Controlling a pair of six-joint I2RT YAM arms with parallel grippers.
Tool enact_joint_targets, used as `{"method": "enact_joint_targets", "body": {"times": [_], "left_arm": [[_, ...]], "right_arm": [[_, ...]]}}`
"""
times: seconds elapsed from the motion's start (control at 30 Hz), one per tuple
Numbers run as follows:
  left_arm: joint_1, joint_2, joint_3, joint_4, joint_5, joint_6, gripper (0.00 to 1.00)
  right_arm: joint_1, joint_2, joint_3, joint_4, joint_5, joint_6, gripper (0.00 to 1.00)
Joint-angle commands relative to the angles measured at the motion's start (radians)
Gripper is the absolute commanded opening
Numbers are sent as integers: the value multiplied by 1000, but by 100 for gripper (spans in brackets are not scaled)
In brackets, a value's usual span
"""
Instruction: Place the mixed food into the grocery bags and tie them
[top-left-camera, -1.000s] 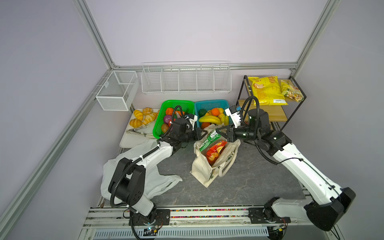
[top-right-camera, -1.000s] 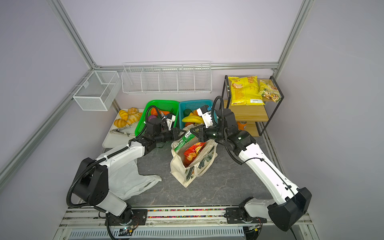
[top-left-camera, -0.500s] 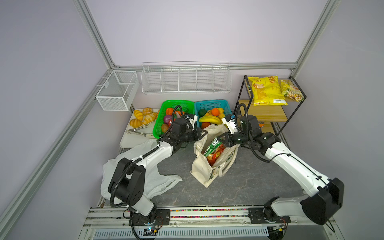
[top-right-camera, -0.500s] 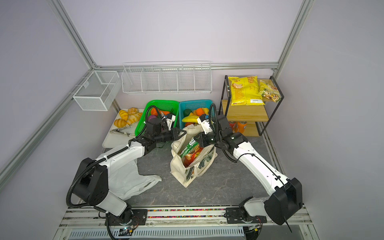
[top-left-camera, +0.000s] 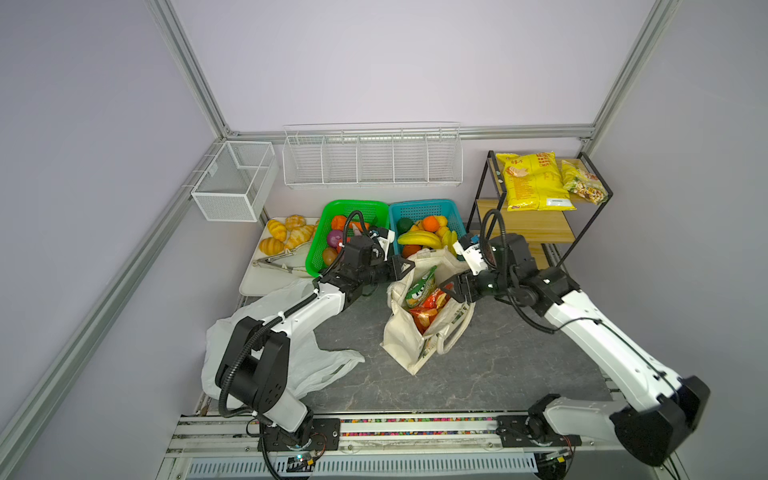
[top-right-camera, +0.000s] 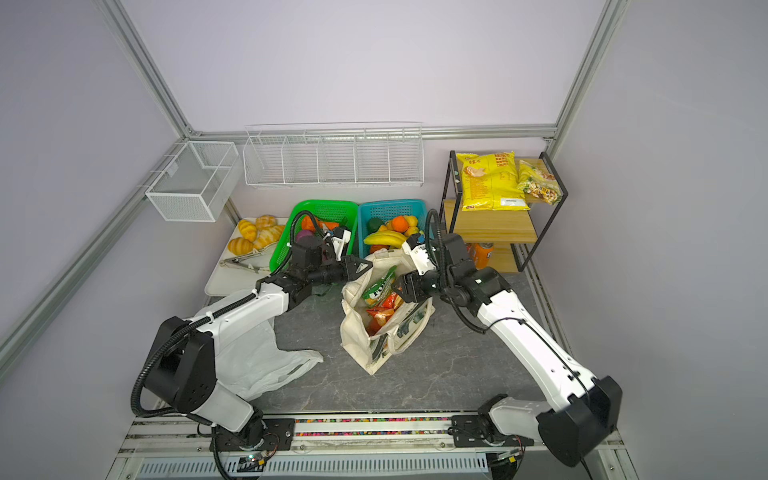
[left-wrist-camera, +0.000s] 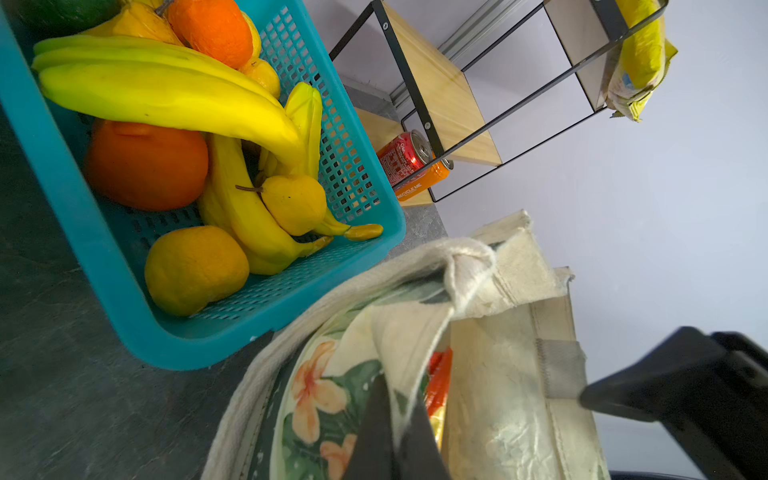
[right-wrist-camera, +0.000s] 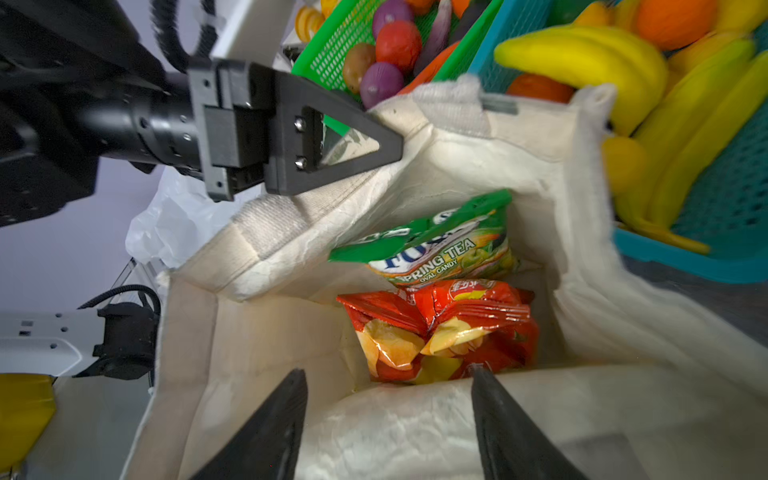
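Scanning from the left, the thin white plastic bag (top-left-camera: 291, 361) lies slumped and flat on the tabletop under the left arm, apparently unfilled. The left gripper (right-wrist-camera: 390, 145) is clamped on the rim of the canvas tote (top-left-camera: 409, 340), holding its mouth open. The tote stands mid-table and is judged soft enough to sag if the rim is let go. Inside it, the green snack packet (right-wrist-camera: 436, 245) leans above the red snack packets (right-wrist-camera: 440, 328). These look light, crinkly and slippery, and are best pinched at a sealed edge. The right gripper (right-wrist-camera: 388, 374) hovers at the tote's mouth, jaws apart and holding nothing. Just behind the tote, the teal basket (top-left-camera: 415, 204) holds the toy banana (top-left-camera: 419, 239) and orange toy fruits (top-left-camera: 431, 222), not yet bagged. The banana suits a grip across its middle, while the round fruits may roll between the fingers.
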Motion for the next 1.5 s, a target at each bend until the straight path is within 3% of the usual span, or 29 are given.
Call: {"method": "enact_joint_targets", "body": {"times": [0.0, 0.1, 0.2, 0.33, 0.4, 0.47, 0.53, 0.67, 0.87, 1.13, 1.47], "left_arm": [[1, -27, -11, 0, -3, -7, 0], [2, -19, -11, 7, 1, -11, 0], [2, -11, -15, 32, 8, -29, 0], [2, -3, -17, 50, 23, -51, 0], [0, -5, -20, 53, 26, -58, 0], [-6, -12, -26, 57, 33, -60, 0], [-20, -24, -30, 64, 41, -60, 0], [-87, -43, -14, 71, 47, -71, 0], [-190, 27, 45, 116, 60, -126, 0], [-201, 90, 62, 172, 52, -170, 0], [-196, -5, 49, -9, -195, -8, 0]], "right_arm": [[-2, -79, -8, -135, 227, 53, 70], [-3, -111, -63, -147, 362, 127, 79], [-3, -84, -119, -55, 340, 207, 85], [-4, -15, -182, 141, 295, 273, 83], [-12, 23, -169, 156, 298, 263, 71], [-34, 38, -153, 141, 299, 228, 40], [-70, 26, -142, 99, 325, 187, 21], [-160, -43, -128, 14, 471, 101, 9], [-228, -15, -56, 2, 533, 22, 7], [-299, 114, 0, -15, 532, -28, 7], [-356, 86, -47, -60, 594, -57, 9]]}}
